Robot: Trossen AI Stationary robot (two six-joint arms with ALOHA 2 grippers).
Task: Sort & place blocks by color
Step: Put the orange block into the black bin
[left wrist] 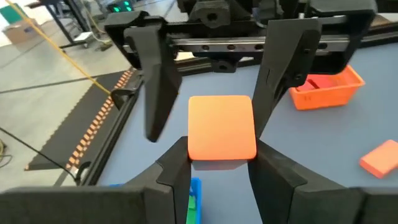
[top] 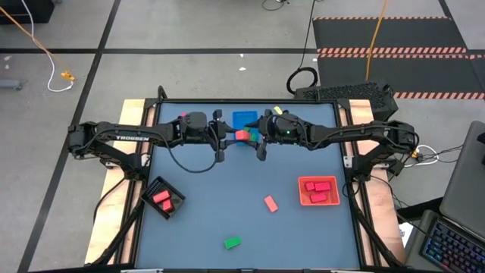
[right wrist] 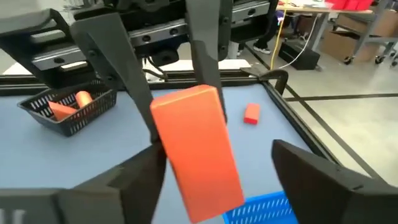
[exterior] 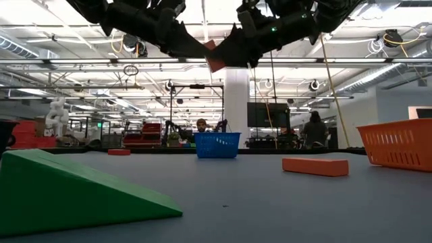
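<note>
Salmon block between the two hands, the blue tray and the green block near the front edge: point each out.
salmon block (left wrist: 221,127), left wrist view, its broad end face.
blue tray (top: 244,118), high view, bare floor near its far rim.
green block (top: 232,243), high view, top face.

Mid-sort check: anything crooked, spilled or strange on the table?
Only the black tray: it sits turned at an angle to the table's edges, while the red tray lies square. Nothing spilled; the left gripper holds a salmon block mid-air.

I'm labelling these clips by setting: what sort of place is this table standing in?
Probably a large robotics lab or workshop: high ceiling with strip lights, another dark robot arm rig farther back, and people at work benches.
</note>
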